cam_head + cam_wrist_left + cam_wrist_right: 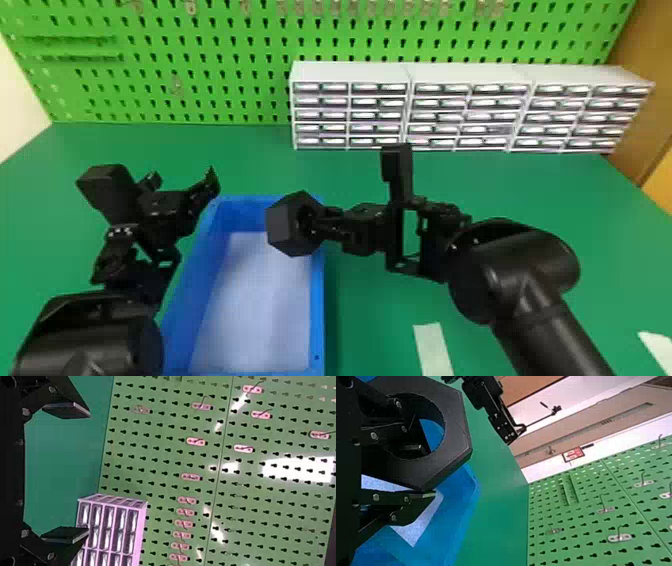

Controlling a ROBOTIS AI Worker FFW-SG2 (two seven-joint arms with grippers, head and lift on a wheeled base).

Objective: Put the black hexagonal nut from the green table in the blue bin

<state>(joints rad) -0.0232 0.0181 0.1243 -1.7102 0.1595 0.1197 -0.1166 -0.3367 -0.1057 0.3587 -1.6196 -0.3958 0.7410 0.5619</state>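
"Black hexagonal nut [282,227]: where is it being held?"

"Above the right rim of the rectangular blue bin [318,300], being gripped by the right black end effector [315,227]."

"And the left black end effector [184,179]?"

"It is being held wide open near the bin's far left corner."

Bin [317,310] on table [560,195], before pegboard [200,54]
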